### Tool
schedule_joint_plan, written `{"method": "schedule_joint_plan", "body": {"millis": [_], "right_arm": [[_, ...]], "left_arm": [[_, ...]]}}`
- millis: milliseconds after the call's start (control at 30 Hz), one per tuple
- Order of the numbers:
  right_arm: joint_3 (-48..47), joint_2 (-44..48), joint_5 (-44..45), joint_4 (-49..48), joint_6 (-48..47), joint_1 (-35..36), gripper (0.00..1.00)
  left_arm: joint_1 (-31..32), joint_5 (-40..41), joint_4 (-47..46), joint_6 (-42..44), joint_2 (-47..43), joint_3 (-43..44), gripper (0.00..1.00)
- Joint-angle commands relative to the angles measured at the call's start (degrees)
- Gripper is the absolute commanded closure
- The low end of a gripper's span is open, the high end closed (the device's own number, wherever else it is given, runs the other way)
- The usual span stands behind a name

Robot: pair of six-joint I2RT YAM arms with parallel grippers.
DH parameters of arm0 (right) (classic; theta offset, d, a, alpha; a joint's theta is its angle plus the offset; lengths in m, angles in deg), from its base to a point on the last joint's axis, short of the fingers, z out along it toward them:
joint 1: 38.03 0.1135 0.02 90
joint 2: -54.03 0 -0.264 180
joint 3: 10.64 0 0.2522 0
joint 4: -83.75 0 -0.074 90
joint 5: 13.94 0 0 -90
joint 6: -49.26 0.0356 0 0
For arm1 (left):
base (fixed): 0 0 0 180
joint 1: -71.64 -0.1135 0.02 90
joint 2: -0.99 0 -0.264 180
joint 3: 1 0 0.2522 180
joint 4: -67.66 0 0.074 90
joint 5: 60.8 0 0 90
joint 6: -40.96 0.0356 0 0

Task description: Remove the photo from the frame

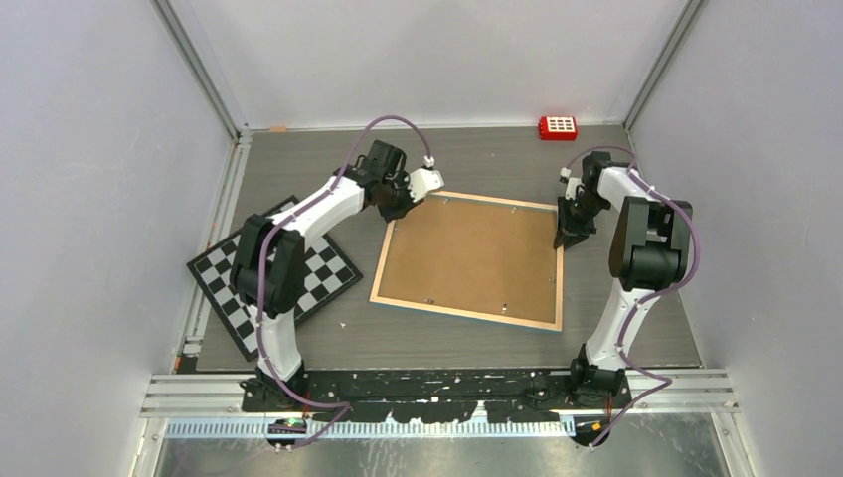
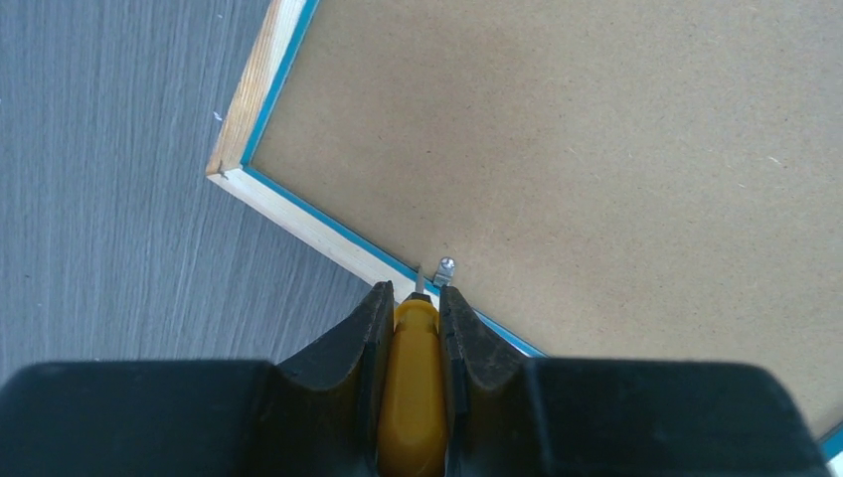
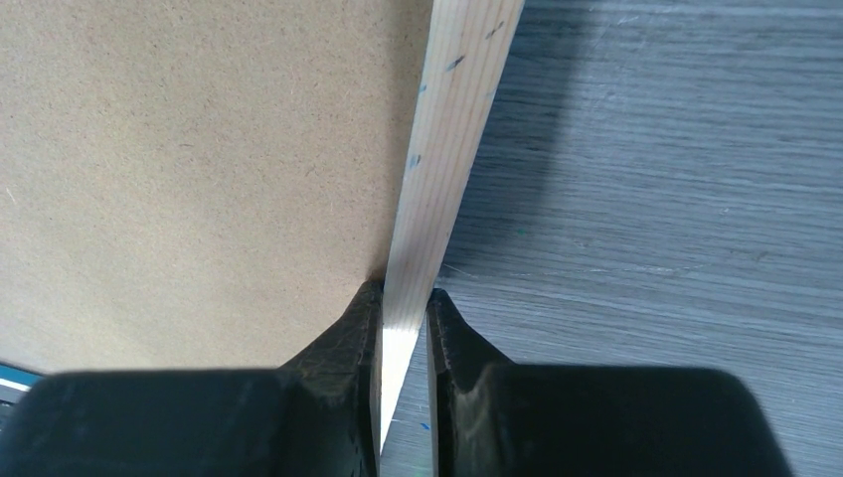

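Note:
The frame (image 1: 467,258) lies face down on the table, its brown fibreboard back up, with a light wood edge and a thin blue border. The photo is hidden under the back. My left gripper (image 1: 403,204) is at the frame's far left corner, shut on a yellow-handled tool (image 2: 416,378). The tool's metal tip touches the frame edge beside a small metal clip (image 2: 446,268). The left gripper (image 2: 413,293) sits over the frame's edge. My right gripper (image 1: 569,237) is shut on the frame's right wood edge (image 3: 447,149); its jaws (image 3: 403,293) pinch the strip.
A black-and-white chequered board (image 1: 273,273) lies left of the frame, under the left arm. A small red block (image 1: 558,127) sits at the far edge. Enclosure walls stand on the left, right and back.

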Motion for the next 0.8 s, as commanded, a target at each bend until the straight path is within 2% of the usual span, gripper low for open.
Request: {"method": "schedule_joint_plan", "body": {"millis": [0, 167, 467, 767], "right_arm": [[2.98, -0.22, -1.15, -3.33, -2.12, 0.90, 0.99], [4.32, 0.44, -1.07, -4.27, -2.16, 0.90, 0.99], [4.54, 0.13, -2.18, -4.33, -2.05, 0.90, 1.00], [4.48, -0.44, -2.73, -3.87, -2.40, 0.90, 1.00]], "left_arm": [[0.39, -1.13, 5.83, -0.29, -2.92, 0.24, 1.00], [1.95, -1.79, 9.70, -3.00, -2.95, -0.22, 1.00], [2.93, -3.73, 7.48, -8.75, -1.18, 1.01, 1.00], [3.01, -4.30, -0.94, -16.31, -1.83, -1.35, 1.00]]}}
